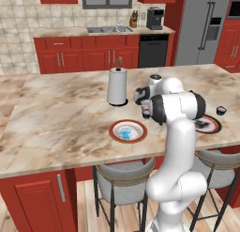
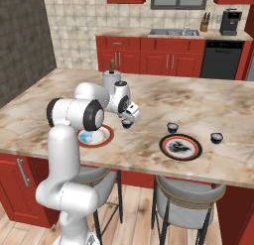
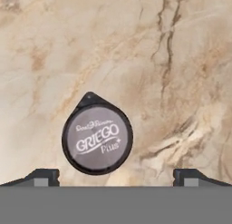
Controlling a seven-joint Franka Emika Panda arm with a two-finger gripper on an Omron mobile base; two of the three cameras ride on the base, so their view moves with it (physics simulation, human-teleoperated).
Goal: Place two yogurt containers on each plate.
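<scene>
The two-finger claw (image 3: 116, 175) hangs over the marbled beige desk (image 1: 61, 113) with its dark tips spread wide and nothing between them. In the hand view, a dark grey yogurt cup with a grey printed lid (image 3: 97, 139) sits on bare desk closer to one tip than the other, touching neither. In the right base view this same cup (image 2: 127, 123) lies just below the claw, between the two plates.

The white round plate with a broad orange-red rim (image 1: 115, 127) lies near the desk's front edge, and the translucent light blue yogurt cup (image 1: 125, 133) rests on it. The dark patterned plate with a thin red edge (image 2: 171, 139) sits further along the same front edge, with nothing on it. A second dark cup (image 2: 172, 127) stands just behind that plate, and a third dark cup (image 2: 216, 137) stands beside it toward the desk's right end, both apart from the plate's rim.

A tall white paper-towel roll (image 1: 116, 86) stands upright behind the orange-rimmed plate, toward mid-desk. The desk's far left end and far side lie open.
</scene>
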